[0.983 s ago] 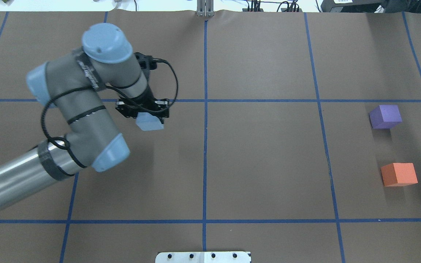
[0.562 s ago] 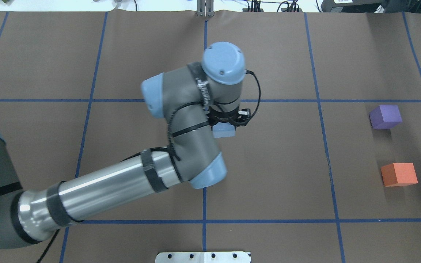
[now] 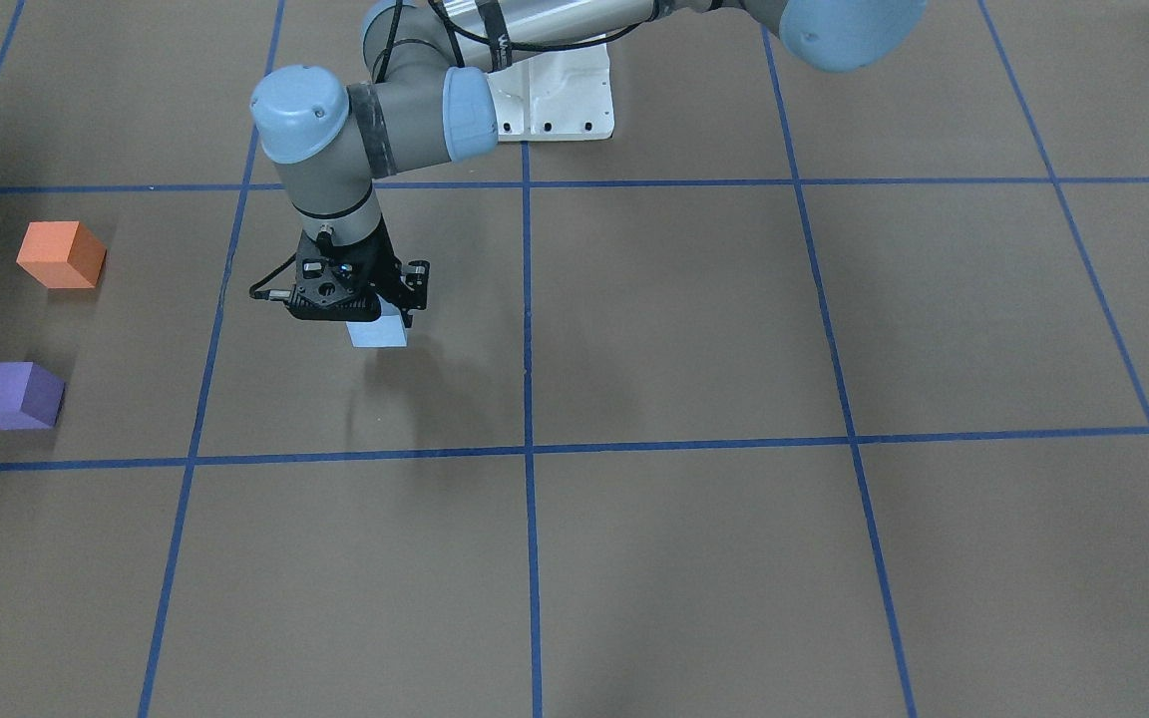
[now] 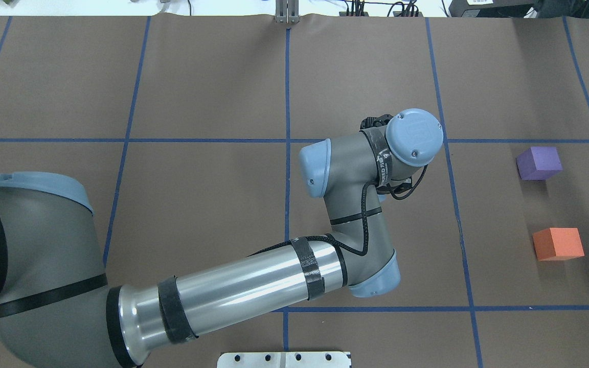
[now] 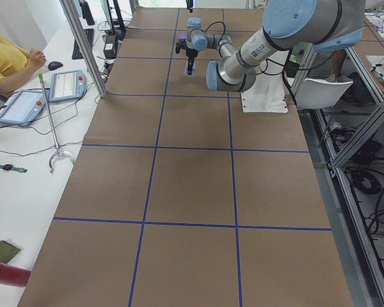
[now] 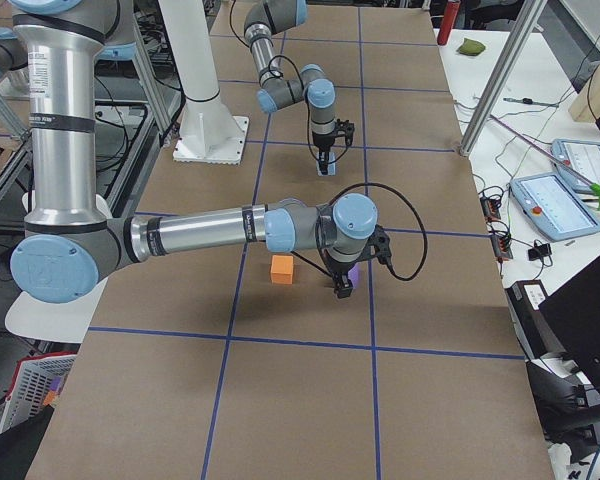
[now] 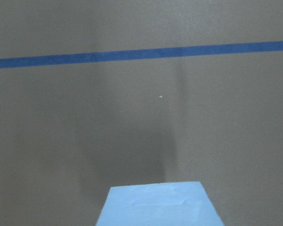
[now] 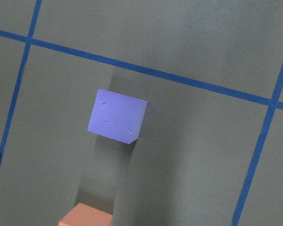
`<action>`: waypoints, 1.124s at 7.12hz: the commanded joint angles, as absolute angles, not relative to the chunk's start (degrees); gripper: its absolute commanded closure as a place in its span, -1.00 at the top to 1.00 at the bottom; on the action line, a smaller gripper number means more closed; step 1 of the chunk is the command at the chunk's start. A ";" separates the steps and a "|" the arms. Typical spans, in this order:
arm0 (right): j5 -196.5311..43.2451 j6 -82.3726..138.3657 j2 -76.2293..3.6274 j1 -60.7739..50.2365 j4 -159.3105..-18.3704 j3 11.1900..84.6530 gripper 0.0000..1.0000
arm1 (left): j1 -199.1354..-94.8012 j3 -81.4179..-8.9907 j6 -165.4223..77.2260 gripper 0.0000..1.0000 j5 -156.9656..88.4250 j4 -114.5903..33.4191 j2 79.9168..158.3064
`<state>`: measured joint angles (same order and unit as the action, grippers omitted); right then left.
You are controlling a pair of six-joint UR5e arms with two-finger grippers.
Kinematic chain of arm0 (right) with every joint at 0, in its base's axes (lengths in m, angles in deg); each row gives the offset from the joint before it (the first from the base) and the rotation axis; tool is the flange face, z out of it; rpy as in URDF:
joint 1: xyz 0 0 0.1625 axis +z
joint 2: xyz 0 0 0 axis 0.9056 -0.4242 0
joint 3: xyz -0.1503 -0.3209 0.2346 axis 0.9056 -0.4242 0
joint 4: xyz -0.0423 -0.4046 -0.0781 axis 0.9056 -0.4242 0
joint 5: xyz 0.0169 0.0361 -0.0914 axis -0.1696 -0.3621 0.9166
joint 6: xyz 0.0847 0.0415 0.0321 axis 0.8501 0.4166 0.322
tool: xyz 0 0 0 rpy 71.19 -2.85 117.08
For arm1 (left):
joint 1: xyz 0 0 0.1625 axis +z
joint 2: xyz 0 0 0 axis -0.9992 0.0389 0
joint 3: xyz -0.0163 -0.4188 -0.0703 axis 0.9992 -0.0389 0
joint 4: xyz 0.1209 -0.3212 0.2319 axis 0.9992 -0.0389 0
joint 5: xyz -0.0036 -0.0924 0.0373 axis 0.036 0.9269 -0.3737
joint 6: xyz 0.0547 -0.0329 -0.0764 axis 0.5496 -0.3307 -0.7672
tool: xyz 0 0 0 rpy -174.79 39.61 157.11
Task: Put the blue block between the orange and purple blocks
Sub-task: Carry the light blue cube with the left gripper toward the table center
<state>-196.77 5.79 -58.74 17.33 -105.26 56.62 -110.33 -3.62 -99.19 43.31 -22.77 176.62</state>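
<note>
Over the table [image 3: 734, 329], a little to my right of its centre line, my left gripper [image 3: 376, 317] hangs with its jaws clamped on the blue block [image 3: 378, 336]. The block's shadow lies apart from it on the paper, so I judge it is lifted clear and nothing drags on the way across. I hold it from above with the fingers pointing down, so that it can go straight down into a narrow slot.

The purple block [image 3: 14, 396] and the orange block [image 3: 61, 255] sit well apart from me, toward my right end of the table. There is a bare gap between them, and that gap is where the blue block belongs. I judge this the carry step, with the placing not yet begun. From overhead my own wrist hides the blue block.

My right gripper [image 6: 342, 285] shows only in the side view, seemingly close to the two blocks. Its jaws are apart.
</note>
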 commanded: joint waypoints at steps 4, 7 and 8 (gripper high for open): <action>-196.97 5.87 -58.69 15.61 -105.00 56.44 1.00 | -109.56 -4.05 -99.33 0.98 42.54 -23.18 176.68; -196.79 6.31 -57.90 15.61 -102.56 55.99 1.00 | -113.16 -17.73 -99.33 0.98 43.42 -15.22 175.81; -197.14 12.49 -57.81 15.52 -99.75 56.44 1.00 | -114.91 -24.57 -99.33 0.98 43.51 -12.66 171.98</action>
<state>-196.89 7.73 -58.00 15.58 -102.67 55.99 -113.09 -17.15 -99.33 43.38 -16.20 175.06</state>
